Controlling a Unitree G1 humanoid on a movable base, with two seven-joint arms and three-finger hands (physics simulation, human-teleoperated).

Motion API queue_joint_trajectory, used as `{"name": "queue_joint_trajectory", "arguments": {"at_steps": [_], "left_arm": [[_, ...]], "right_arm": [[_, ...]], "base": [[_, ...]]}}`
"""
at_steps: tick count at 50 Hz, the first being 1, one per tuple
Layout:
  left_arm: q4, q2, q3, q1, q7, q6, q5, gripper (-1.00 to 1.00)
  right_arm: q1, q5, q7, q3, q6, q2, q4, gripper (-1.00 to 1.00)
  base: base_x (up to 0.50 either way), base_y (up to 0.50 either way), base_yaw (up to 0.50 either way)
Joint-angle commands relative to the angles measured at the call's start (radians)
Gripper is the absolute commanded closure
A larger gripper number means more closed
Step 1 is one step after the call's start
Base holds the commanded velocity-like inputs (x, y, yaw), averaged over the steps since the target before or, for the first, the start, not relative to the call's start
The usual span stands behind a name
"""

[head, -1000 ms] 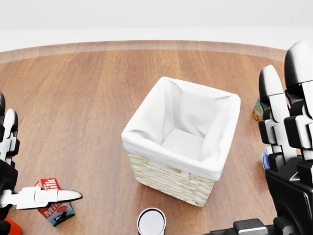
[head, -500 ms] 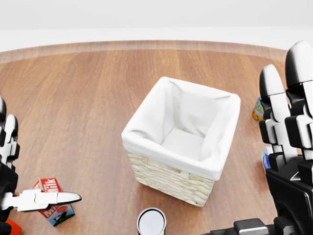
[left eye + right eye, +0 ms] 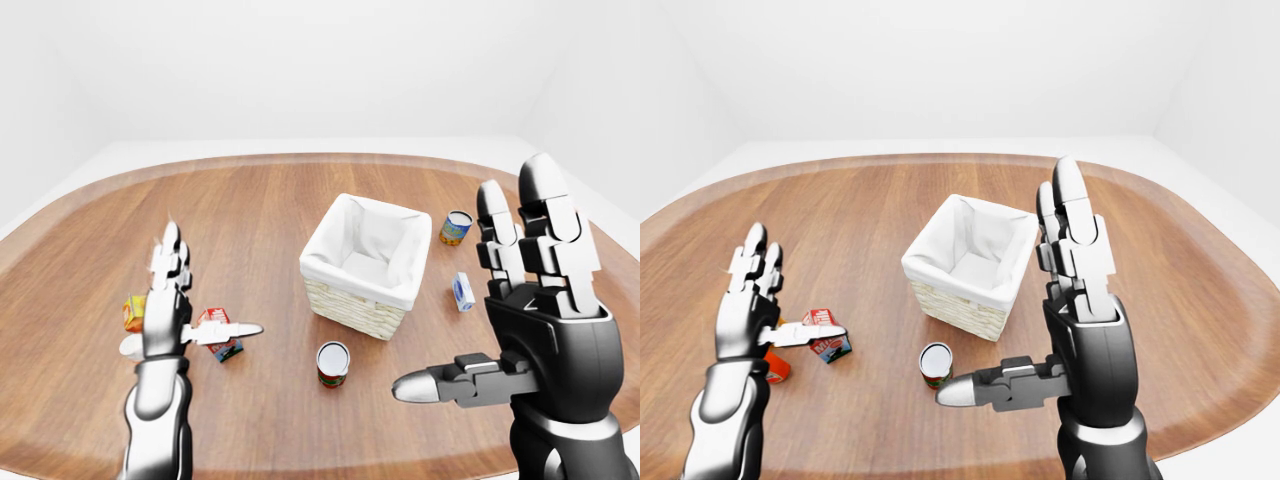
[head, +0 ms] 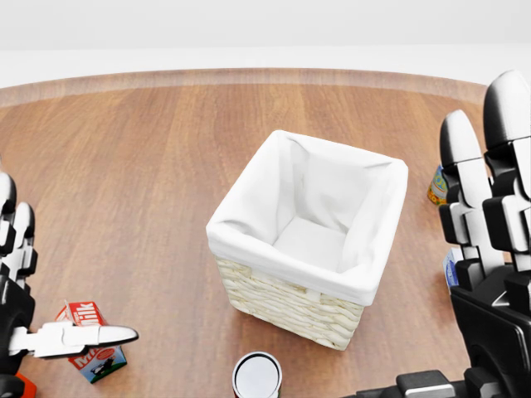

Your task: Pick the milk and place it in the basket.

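Note:
The milk carton, red on top with blue low on its side, stands on the wooden table at the lower left of the head view. My left hand is open just left of it, fingers pointing up. Its thumb stretches across the carton's face without closing on it. The wicker basket with a white cloth lining sits in the middle, empty. My right hand is raised and open at the right, clear of everything.
A tin can stands below the basket. An orange box lies left of my left hand. A yellow-and-blue can and a small blue-white carton sit right of the basket. The table's curved edge runs across the top.
My left hand has sunk a little lower in the head view, its thumb still across the milk carton. The right hand, basket and carton have not moved.

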Motion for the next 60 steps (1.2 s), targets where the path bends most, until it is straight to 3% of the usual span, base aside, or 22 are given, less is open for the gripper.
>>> {"name": "queue_joint_trajectory", "arguments": {"at_steps": [1,15,20,27,30,33,38,60], "left_arm": [[0.071,0.008,0.002,-0.013,0.013,-0.037,-0.001,-1.00],[0.103,0.016,0.003,-0.021,0.024,-0.048,-0.002,-1.00],[0.096,0.017,0.003,-0.023,0.023,-0.039,-0.004,-1.00],[0.057,0.017,0.001,-0.025,0.021,-0.005,-0.002,-1.00],[0.054,0.017,0.003,-0.026,0.020,-0.003,-0.002,-1.00],[0.059,0.018,0.005,-0.028,0.019,-0.006,-0.002,-1.00],[0.098,0.020,0.005,-0.031,0.024,-0.033,-0.002,-1.00],[0.201,0.038,0.013,-0.056,0.043,-0.053,-0.012,-1.00]], "right_arm": [[0.000,-0.001,0.000,0.001,0.000,0.000,0.000,-1.00],[0.003,0.002,0.001,0.000,0.000,-0.001,0.000,-1.00],[0.001,0.000,0.000,0.004,0.000,-0.002,0.000,-1.00],[-0.002,0.003,0.002,-0.001,0.000,-0.001,0.000,-1.00],[-0.002,0.003,0.002,-0.001,0.000,0.000,0.000,-1.00],[-0.004,0.004,0.002,-0.002,0.000,0.000,0.000,-1.00],[-0.002,0.004,0.001,-0.003,0.000,0.000,0.000,-1.00],[0.000,0.002,0.000,0.001,0.000,-0.001,0.000,-1.00]], "base": [[0.00,0.00,0.00],[0.00,0.00,0.00],[0.00,0.00,0.00],[0.00,0.00,0.00],[0.00,0.00,0.00],[0.00,0.00,0.00],[0.00,0.00,0.00],[0.00,0.00,0.00]]}}
